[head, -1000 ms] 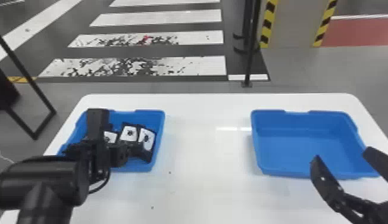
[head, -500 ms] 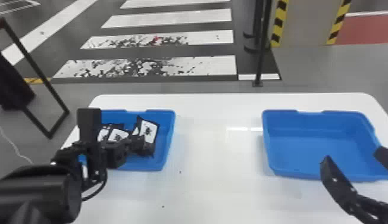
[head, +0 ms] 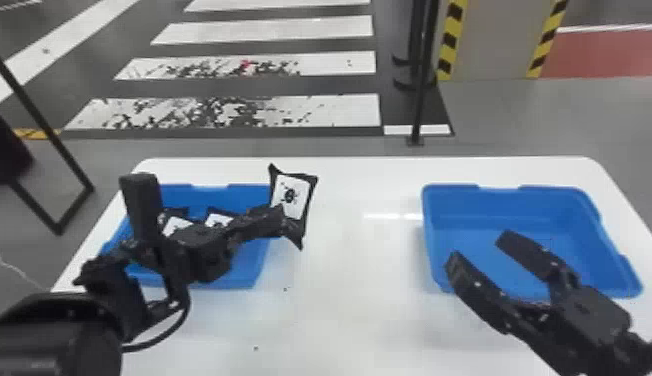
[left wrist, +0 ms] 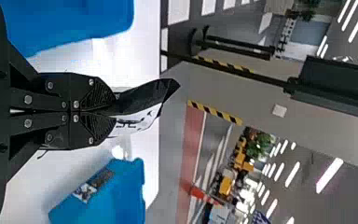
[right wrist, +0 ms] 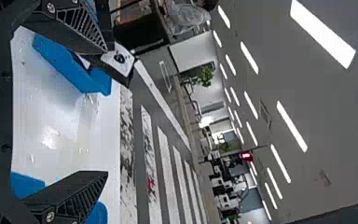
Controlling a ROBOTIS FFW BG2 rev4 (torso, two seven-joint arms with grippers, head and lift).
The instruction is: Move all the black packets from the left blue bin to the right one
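Head view: you have the left arm's black two-fingered gripper (head: 281,220) clamped on a black pillow-shaped packet with a white label (head: 291,196). The packet stands up from the grip, slightly tilted, at the right-hand side of the blue plastic left bin (head: 250,272). That height appears chosen to carry it over the wall without snagging. At least two more white-labelled black packets (head: 176,226) lie in that bin, partly behind the arm, so you cannot count them reliably from here. The right arm's black gripper (head: 480,250), fingers well apart, hangs at the near side of the blue plastic right bin (head: 515,215). It may be placed to receive a handover, or simply parked; you cannot tell which.

Left wrist view: the finger pads are drawn together on one end of the packet, leaving the rest projecting past the tips. The free end would suit a handover or release, though a pinch this near the edge could let it swing.

Right wrist view: you see these fingers apart with nothing between them. The held packet shows beyond one finger, untouched by it as far as you can judge.
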